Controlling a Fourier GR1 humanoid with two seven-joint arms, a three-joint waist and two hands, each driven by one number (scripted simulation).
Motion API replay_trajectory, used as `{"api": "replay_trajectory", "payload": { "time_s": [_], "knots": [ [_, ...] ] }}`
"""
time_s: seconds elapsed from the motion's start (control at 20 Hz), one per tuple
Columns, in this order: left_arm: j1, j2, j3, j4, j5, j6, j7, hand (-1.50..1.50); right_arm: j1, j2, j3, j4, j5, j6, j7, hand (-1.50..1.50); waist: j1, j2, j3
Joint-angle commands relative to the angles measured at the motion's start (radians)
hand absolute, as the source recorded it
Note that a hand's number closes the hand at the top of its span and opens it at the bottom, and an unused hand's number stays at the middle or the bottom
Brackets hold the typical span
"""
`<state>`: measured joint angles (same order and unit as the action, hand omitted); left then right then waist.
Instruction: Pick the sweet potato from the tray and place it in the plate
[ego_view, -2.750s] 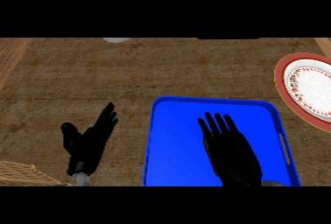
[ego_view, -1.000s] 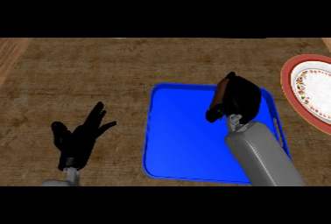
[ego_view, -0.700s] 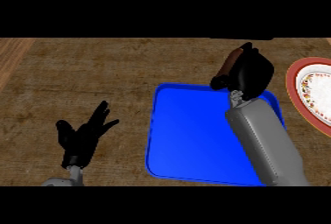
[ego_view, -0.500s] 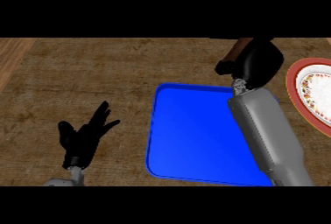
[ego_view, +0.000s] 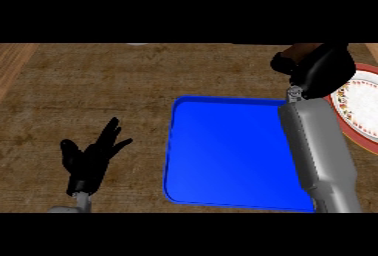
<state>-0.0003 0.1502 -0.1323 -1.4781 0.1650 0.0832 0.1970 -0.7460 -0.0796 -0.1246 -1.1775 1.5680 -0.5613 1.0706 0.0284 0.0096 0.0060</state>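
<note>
Most of the sweet potato (ego_view: 301, 50) is hidden: only a brownish-orange sliver shows at the top of the right robot hand (ego_view: 319, 70), whose black fingers are curled round it and cover the rest. That robot hand hangs above the bench (ego_view: 96, 85) just past the far right corner of the tray (ego_view: 221, 150), with the plate (ego_view: 358, 112) immediately to its right. The plate is cut off by the view's right edge, so only its red rim and part of its patterned white centre can be seen, and the grey right forearm (ego_view: 321, 155) overlaps its near left side. The same forearm runs down over the tray's right rim and hides that edge along nearly its whole length. The tray is blue and its visible floor carries nothing. The left robot hand (ego_view: 90, 159) shows well to the left of the tray, near the view's lower edge, fingers straight and spread, pointing up, holding nothing. The bench top is a mottled brown, coarse-grained surface; a paler wood strip lies at its far left edge. A small pale shape at the top edge is too cropped to identify.
</note>
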Motion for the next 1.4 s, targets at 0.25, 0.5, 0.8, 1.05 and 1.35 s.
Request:
{"api": "replay_trajectory", "payload": {
  "time_s": [0.25,0.5,0.8,1.05,1.35],
  "knots": [
    [-0.006,0.001,0.018,0.064,-0.008,-0.001,-0.001,0.00,0.079,-0.103,-0.224,0.128,0.032,-0.340,0.003,1.50,-0.020,0.000,-0.005],
    [0.006,0.043,0.045,-0.029,0.038,-0.031,0.089,0.00,0.142,-0.212,-0.310,0.244,-0.085,-0.481,-0.113,1.50,-0.012,-0.003,-0.004],
    [0.042,-0.001,0.001,-0.001,-0.016,-0.008,0.034,0.00,0.102,-0.352,-0.359,0.428,-0.334,-0.553,-0.311,1.50,-0.009,-0.003,-0.004],
    [0.036,-0.032,-0.020,0.038,-0.058,0.019,0.004,0.00,0.123,-0.425,-0.380,0.543,-0.521,-0.629,-0.509,1.50,-0.002,0.002,-0.001],
    [-0.005,-0.012,0.015,0.046,-0.005,-0.032,0.012,0.00,0.037,-0.497,-0.440,0.716,-0.635,-0.233,-0.486,-1.50,0.009,0.009,-0.001]
  ]
}}
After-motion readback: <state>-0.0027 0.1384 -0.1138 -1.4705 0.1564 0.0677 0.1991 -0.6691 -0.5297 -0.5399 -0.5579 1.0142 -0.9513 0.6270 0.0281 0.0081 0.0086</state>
